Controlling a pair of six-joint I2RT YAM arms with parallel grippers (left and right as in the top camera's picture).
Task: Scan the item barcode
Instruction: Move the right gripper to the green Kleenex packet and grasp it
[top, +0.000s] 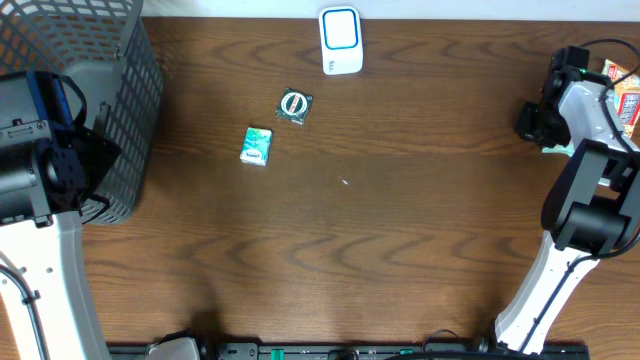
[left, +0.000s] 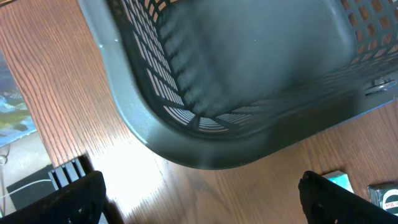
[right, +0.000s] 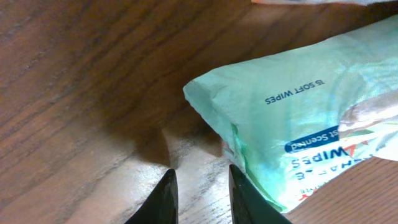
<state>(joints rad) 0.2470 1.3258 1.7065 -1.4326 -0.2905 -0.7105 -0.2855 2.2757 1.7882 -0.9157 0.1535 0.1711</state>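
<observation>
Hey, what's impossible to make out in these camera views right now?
- Wipes pack: right wrist view cuts it at the right edge; no barcode shows. Overhead, the right arm covers most of it.
- Teal box: print too small overhead; in the left wrist view a gripper finger hides part of it.
- Basket floor: blurred in the left wrist view.

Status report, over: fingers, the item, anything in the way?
Left fingers wide open, empty, by basket. Right fingers narrowly open, empty, beside wipes pack, not gripping. Scanner at far edge; nothing seen between.
</observation>
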